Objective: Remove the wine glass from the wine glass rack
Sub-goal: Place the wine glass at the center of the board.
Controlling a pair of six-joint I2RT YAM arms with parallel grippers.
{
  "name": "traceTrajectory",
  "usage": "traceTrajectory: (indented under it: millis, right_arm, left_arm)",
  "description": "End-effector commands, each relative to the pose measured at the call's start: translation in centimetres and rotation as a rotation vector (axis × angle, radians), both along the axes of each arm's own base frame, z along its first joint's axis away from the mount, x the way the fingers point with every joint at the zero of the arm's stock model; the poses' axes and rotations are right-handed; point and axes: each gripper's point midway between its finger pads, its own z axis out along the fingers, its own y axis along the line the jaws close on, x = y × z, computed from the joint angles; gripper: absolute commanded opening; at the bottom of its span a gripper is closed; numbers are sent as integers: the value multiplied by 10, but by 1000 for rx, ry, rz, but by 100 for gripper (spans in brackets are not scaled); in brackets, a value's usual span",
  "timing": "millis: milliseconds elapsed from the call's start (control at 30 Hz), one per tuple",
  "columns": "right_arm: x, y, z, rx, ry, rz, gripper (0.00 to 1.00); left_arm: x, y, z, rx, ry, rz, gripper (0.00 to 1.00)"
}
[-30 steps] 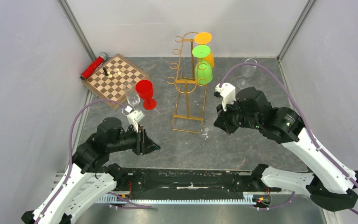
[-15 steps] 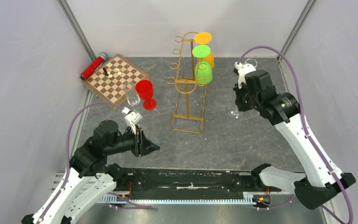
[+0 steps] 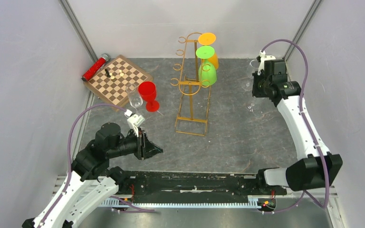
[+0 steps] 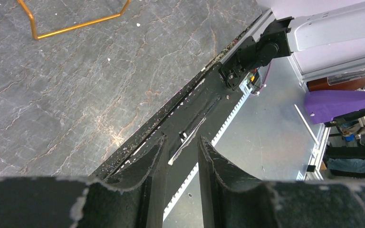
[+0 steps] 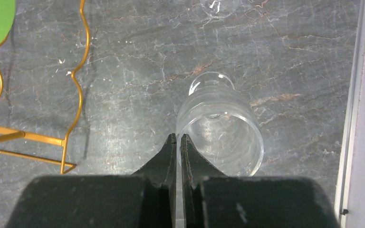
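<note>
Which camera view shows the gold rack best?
Top view: the whole rack shows, hooks to base. The left wrist view catches only a base corner; the right wrist view only one wavy side and some base wire.

ROBOTICS LAB, TEST CELL: A left arm [image 3: 83, 185] and a right arm [image 3: 304, 128], both white and black and trailing purple cables [image 3: 70, 142], are bolted to a black rail [image 3: 195, 183] at the near edge of a grey stone-look table [image 3: 247, 142]. Plain pale walls [image 3: 24, 71] and metal corner posts [image 3: 78, 28] box them in. Beyond the left gripper [image 3: 160, 149] stand practice props: a chessboard [image 3: 119, 80], a red can [image 3: 94, 68], a red goblet [image 3: 148, 94] and a gold wire rack [image 3: 191, 102] hung with an orange glass [image 3: 207, 39] and a green glass [image 3: 207, 73]. A clear wine glass [image 5: 218, 137] sits at the tips of the right gripper [image 5: 178, 137]. Past the table edge below the left gripper lie a bare metal bench [image 4: 266, 133] and purple equipment [image 4: 340, 102].
</note>
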Motion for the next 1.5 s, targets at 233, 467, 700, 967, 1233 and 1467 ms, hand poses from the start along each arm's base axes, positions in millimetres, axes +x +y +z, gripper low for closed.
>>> traceTrajectory:
  millis: [233,467,700,967,1233,1467]
  right_arm:
    - [55,-13,10,50,-85,-8,0]
    - [74,-20,6,45,-73,-18,0]
    - [90,-23,-6,41,-43,-22,0]
    - [100,-26,-15,27,-32,-37,0]
    - [109,-33,-20,0,-19,-65,0]
    - [114,-33,-28,3,0,-68,0]
  left_arm:
    - [4,-2,11,-26,-81,-16,36]
    - [4,-2,11,-26,-82,-15,36]
    - [6,-1,10,-21,-78,-6,35]
    - [6,-1,9,-17,-73,-5,36]
    - [6,-1,9,-18,-74,-3,36]
    - [6,-1,9,-17,-72,-1,36]
